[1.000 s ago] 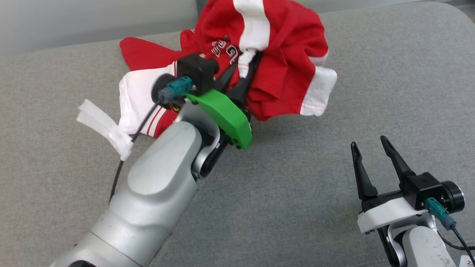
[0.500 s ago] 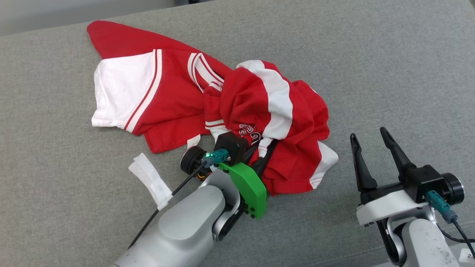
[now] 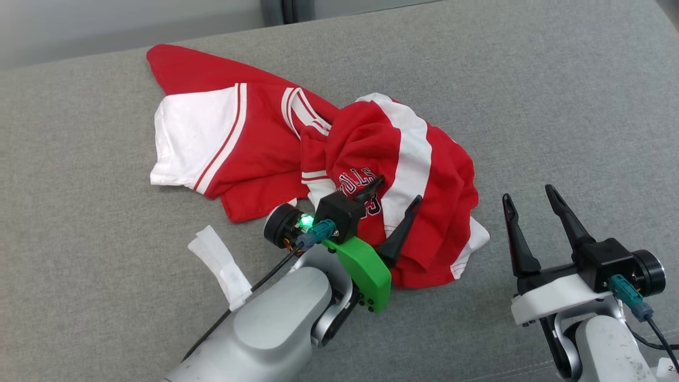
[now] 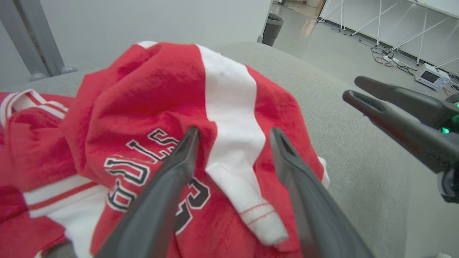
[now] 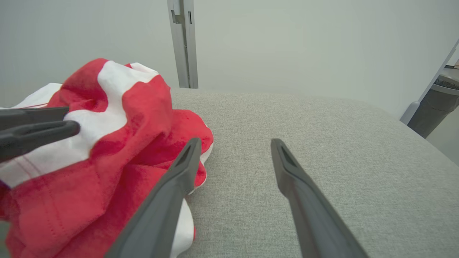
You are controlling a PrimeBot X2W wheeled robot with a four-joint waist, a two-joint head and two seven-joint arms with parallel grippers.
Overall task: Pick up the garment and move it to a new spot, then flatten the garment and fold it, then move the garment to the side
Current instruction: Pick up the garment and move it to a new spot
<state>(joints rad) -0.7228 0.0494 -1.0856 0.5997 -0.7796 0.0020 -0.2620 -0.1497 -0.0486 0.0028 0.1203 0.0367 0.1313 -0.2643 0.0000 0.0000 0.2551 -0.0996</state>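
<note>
While your left claw (image 3: pixel 397 192) stands with its fingers (image 4: pixel 168 186) spread apart, it grips nothing. The two dark fingers straddle a white band of the shirt (image 3: pixel 254 154), one on the side with the black-and-white lettering, the other on plain red. Whether the tips press the cloth or sit just above it, you cannot tell from these views.

You have the shirt lying on the grey cushion (image 3: pixel 557 106), about midway between its near and far edges. Its right part is a crumpled red heap crossed by the white band, bunched up under the left claw. Its left part lies flatter, with a white sleeve edged in red stripes spread toward the cushion's left side and a red point reaching close to the far edge. A small white hem corner pokes out at the heap's near right.

Your right claw (image 3: pixel 528 193) is also spread wide and empty. It hangs over bare cushion just beside the heap's right hem, apart from the cloth, with its fingers pointing toward the far edge.

Beside your left arm (image 3: pixel 276 318) a strip of white tape (image 3: pixel 220 260) hangs over bare cushion, near the shirt's near hem. Beyond the far edge stands a grey post (image 5: pixel 183 43), and off the cushion's far right corner a dark bin (image 4: pixel 271 25) sits on the floor.
</note>
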